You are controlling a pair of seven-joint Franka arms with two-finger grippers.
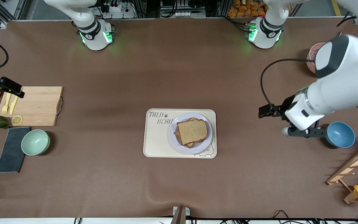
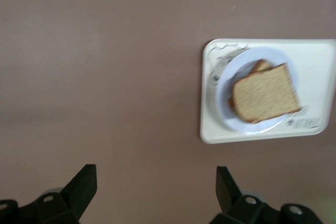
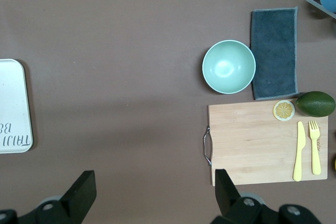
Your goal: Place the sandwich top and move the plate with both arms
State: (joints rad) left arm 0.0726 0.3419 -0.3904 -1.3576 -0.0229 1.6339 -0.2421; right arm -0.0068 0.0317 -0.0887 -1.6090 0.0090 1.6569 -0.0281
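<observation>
Sandwich top point(image 1: 192, 131) lying on a lower slice on the plate point(image 1: 174, 137), plate resting on the tray point(image 1: 157, 140) mid-surface. Left gripper point(image 2: 156, 192) up over bare surface toward the left arm's end, fingers point(image 2: 84, 184) spread apart, empty. Right gripper point(image 3: 155, 195) above the cutting board's point(image 3: 252, 145) edge, fingers apart, empty.

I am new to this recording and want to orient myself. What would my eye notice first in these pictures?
First, the sandwich top in the middle of the table, lying on another slice on the plate, which sits on the cream tray. Next, the left gripper, jaws open, over bare table between the tray and the blue bowl. The right gripper, also open, is over the wooden cutting board at the right arm's end.
</observation>
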